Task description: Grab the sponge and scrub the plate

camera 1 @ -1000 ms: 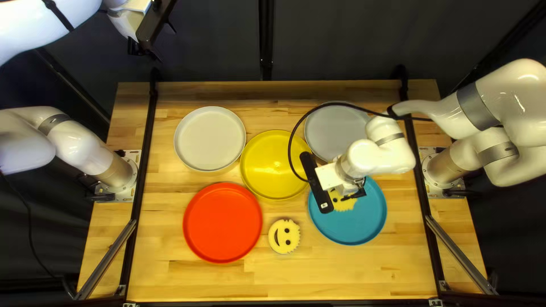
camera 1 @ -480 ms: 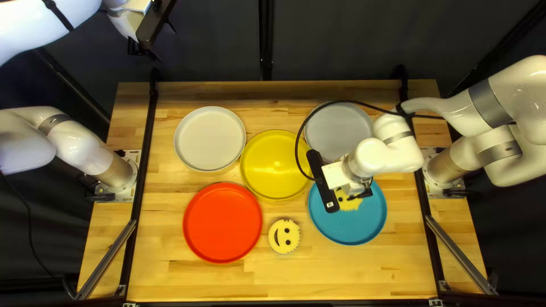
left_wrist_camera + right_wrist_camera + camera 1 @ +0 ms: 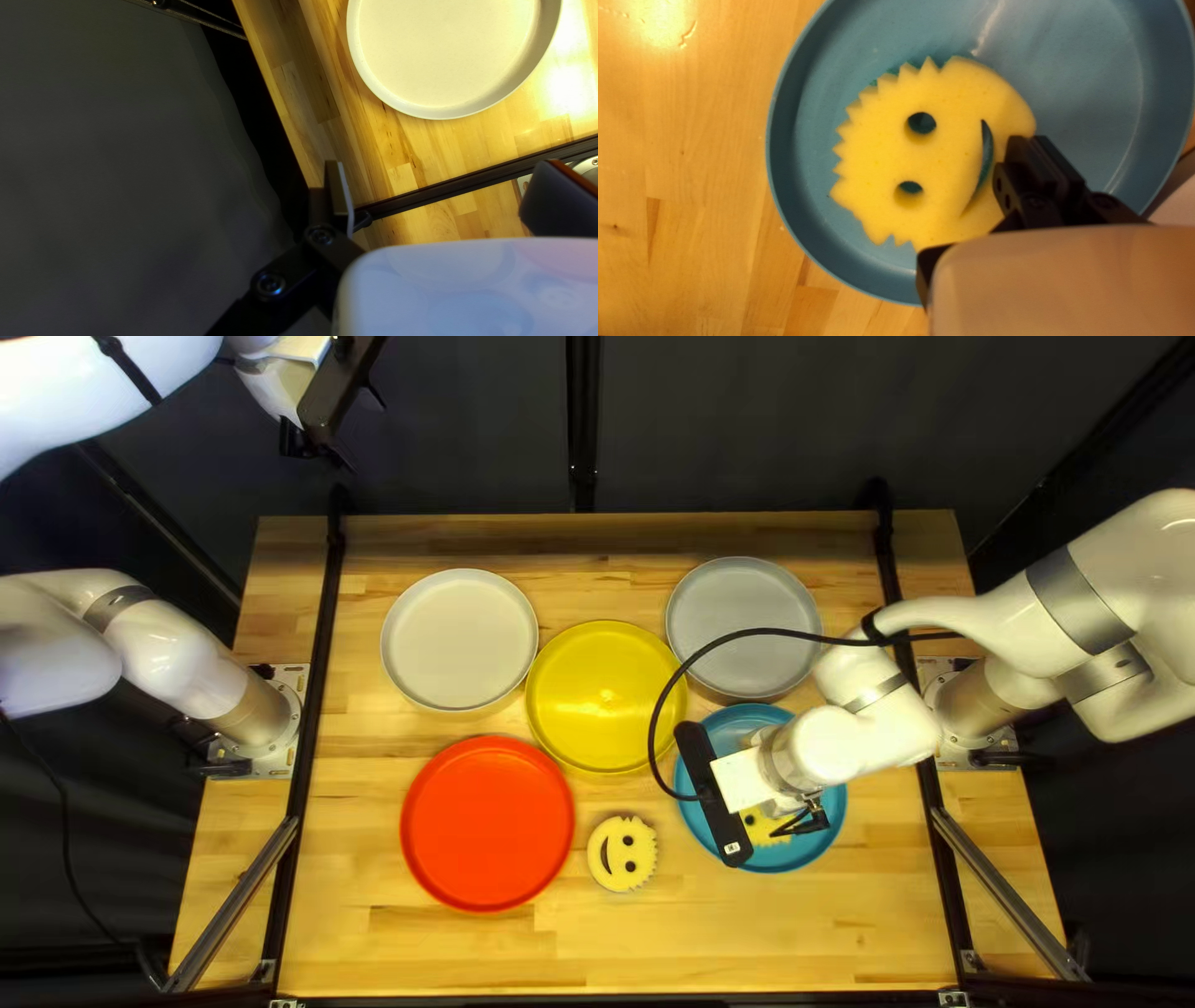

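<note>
With my right claw (image 3: 970,198) pinching the sponge (image 3: 878,149) only near one edge, drag could twist it loose inside the blue plate (image 3: 1089,81); a hard sideways push might slide that unheld plate. My right arm (image 3: 878,722) reaches down over it; my left claw (image 3: 442,186) hangs spread, well apart.

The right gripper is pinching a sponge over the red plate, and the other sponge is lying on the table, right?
Wrong plate: the right wrist view shows the right gripper pinching the first sponge over the blue plate. The other sponge does lie on the table.
</note>
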Motion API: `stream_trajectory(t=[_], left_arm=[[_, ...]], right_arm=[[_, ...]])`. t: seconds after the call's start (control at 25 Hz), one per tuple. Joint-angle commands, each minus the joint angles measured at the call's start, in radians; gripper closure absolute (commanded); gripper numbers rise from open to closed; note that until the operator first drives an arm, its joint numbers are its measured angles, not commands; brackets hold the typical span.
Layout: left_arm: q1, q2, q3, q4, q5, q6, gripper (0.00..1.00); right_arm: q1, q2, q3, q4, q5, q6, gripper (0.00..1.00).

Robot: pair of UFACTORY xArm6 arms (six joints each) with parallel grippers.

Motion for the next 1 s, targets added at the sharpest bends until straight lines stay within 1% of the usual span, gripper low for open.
stream_trajectory(t=[0.04,0.08,0.2,0.36,0.44,0.52,0.56,0.6,0.64,0.68,0.8,0.88,1.0], left_arm=[[0.000,0.000,0.000,0.000,0.000,0.000,0.00],[0.000,0.000,0.000,0.000,0.000,0.000,0.00],[0.000,0.000,0.000,0.000,0.000,0.000,0.00],[0.000,0.000,0.000,0.000,0.000,0.000,0.00],[0.000,0.000,0.000,0.000,0.000,0.000,0.00],[0.000,0.000,0.000,0.000,0.000,0.000,0.00],[0.000,0.000,0.000,0.000,0.000,0.000,0.00],[0.000,0.000,0.000,0.000,0.000,0.000,0.00],[0.000,0.000,0.000,0.000,0.000,0.000,0.00],[0.000,0.000,0.000,0.000,0.000,0.000,0.00],[0.000,0.000,0.000,0.000,0.000,0.000,0.00],[0.000,0.000,0.000,0.000,0.000,0.000,0.00],[0.000,0.000,0.000,0.000,0.000,0.000,0.00]], right_arm=[[-0.107,-0.066,0.073,0.021,-0.039,-0.116,1.00],[-0.135,-0.090,0.094,0.027,-0.041,-0.145,1.00],[-0.179,-0.140,0.126,0.038,-0.034,-0.189,1.00],[-0.189,-0.172,0.136,0.040,-0.015,-0.193,1.00],[-0.156,-0.170,0.137,0.033,-0.021,-0.158,1.00],[-0.098,-0.153,0.129,0.015,-0.032,-0.097,1.00],[-0.086,-0.150,0.127,0.012,-0.034,-0.087,1.00],[-0.044,-0.134,0.116,-0.003,-0.039,-0.043,1.00],[-0.025,-0.126,0.110,-0.009,-0.042,-0.024,1.00],[0.014,-0.108,0.098,-0.022,-0.045,0.015,1.00],[0.077,-0.094,0.084,-0.040,-0.043,0.074,1.00],[0.109,-0.092,0.086,-0.048,-0.051,0.106,1.00],[0.125,-0.084,0.102,-0.051,-0.083,0.116,1.00]])
